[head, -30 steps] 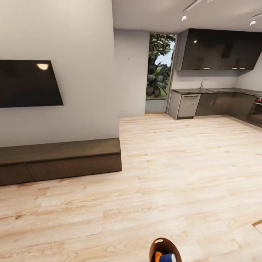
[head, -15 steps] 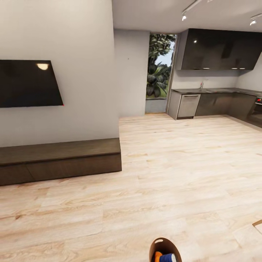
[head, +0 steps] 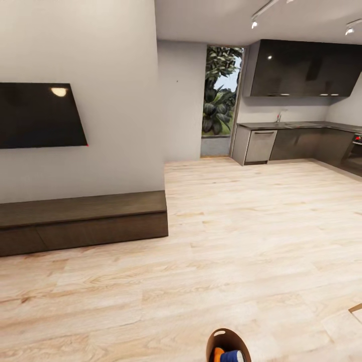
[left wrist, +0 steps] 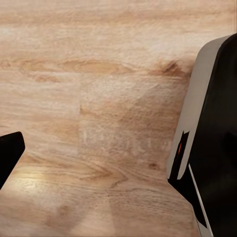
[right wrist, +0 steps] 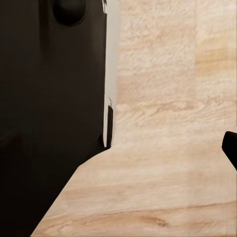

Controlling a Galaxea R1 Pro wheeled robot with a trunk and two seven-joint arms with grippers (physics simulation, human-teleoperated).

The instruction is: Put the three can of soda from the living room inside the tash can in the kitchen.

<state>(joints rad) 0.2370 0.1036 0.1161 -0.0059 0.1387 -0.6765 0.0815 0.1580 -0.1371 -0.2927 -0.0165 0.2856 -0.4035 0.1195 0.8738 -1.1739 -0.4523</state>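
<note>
The tash can [head: 219,341], grey outside and coppery brown inside, shows at the bottom edge of the head view. Inside it lie an orange can of soda [head: 217,354] and a dark blue one [head: 232,356]. What bears the bin is out of frame. The kitchen [head: 301,120] lies far ahead to the right. My left gripper [left wrist: 98,158] hangs over bare wood floor, one black fingertip [left wrist: 10,154] at the picture's edge, nothing held. My right gripper [right wrist: 123,148] is likewise over floor, with one fingertip [right wrist: 231,148] showing.
The living room's wall TV [head: 40,114] and long dark low cabinet [head: 83,221] stand at the left. Light wood floor [head: 241,226] runs to the grey base units [head: 296,143] and steel appliance front [head: 260,146]. A tan corner [head: 357,309] pokes in at the right edge. The robot's dark body [right wrist: 49,108] is beside each gripper.
</note>
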